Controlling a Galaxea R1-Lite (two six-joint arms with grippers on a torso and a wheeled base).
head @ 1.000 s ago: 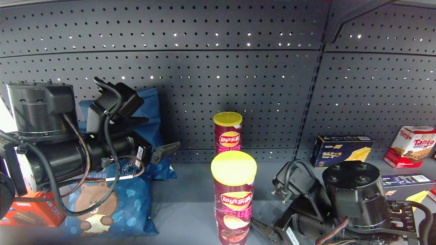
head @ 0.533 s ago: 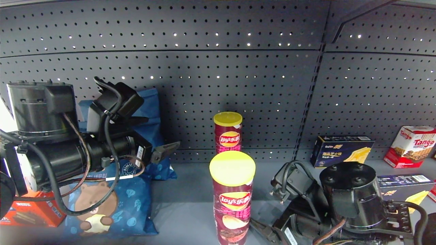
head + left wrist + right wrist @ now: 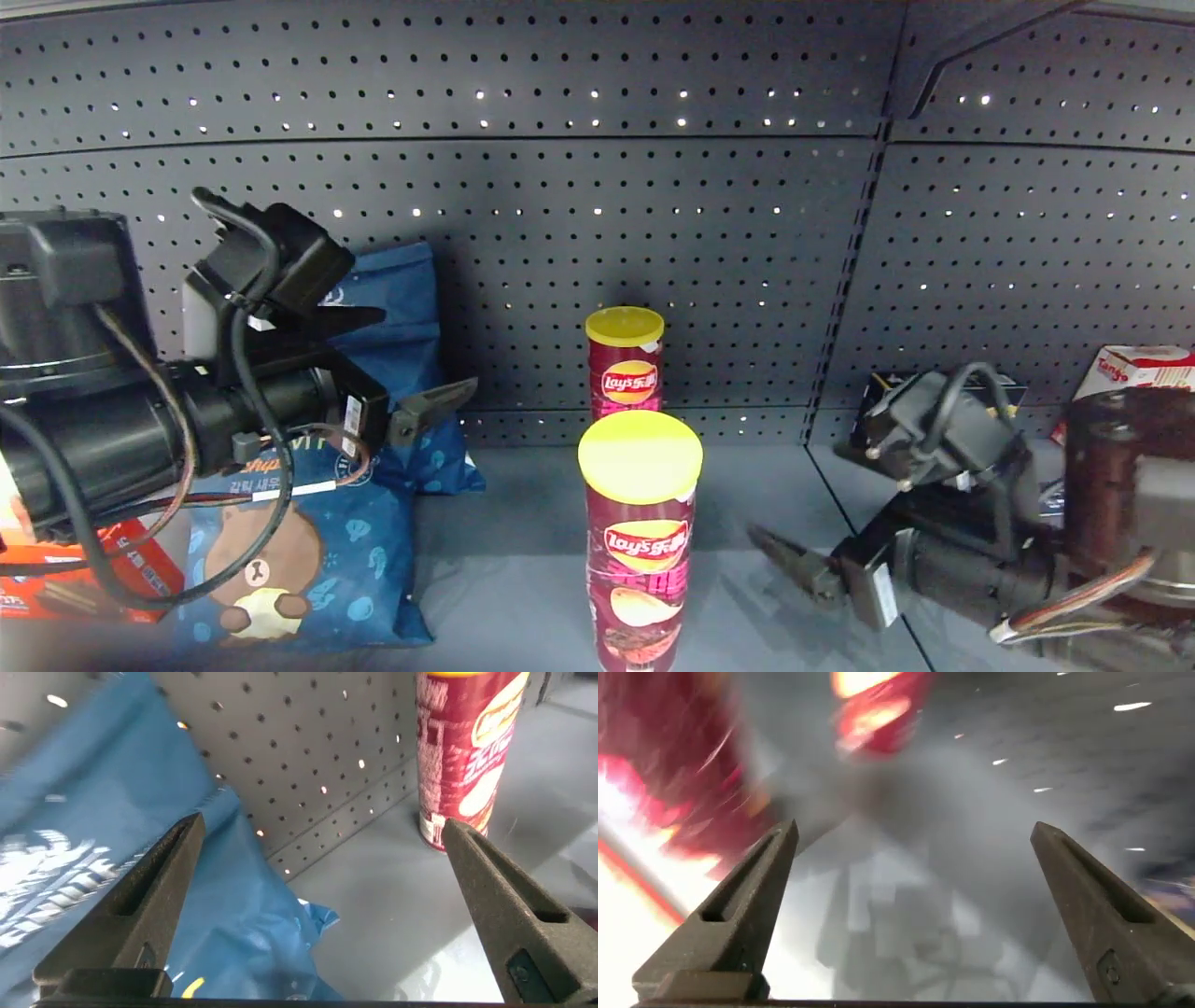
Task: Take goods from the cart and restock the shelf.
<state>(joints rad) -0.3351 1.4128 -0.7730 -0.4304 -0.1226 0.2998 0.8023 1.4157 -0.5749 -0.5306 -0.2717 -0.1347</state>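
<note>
Front can: the front can [image 3: 640, 541] stands upright near the front edge of the shelf [image 3: 523, 560], with its yellow lid on top. Its long side runs straight up and down.
Back can: the back can [image 3: 625, 364] stands right behind it, at the foot of the back wall [image 3: 653, 205]. The two cans are apart.
Right gripper: your right gripper [image 3: 789, 560] sits low over the shelf, just to the right of the front can and not touching it. Its fingers are spread wide and hold nothing [image 3: 913, 829].
Left gripper: your left gripper [image 3: 429, 411] hangs in front of the blue bags [image 3: 308, 560] toward the left end of the shelf. Its fingers are wide apart too and hold nothing [image 3: 320, 826].
Nearer arm: your right arm is much closer to the front can. The can lies to its left.
What changed: a second ago your right gripper was down at the foot of the front can. It has pulled back to the right and risen a little. Your left arm slid a bit left. The can did not move.
Best guess: this can looks placed, so you can go back to the cart for more.
</note>
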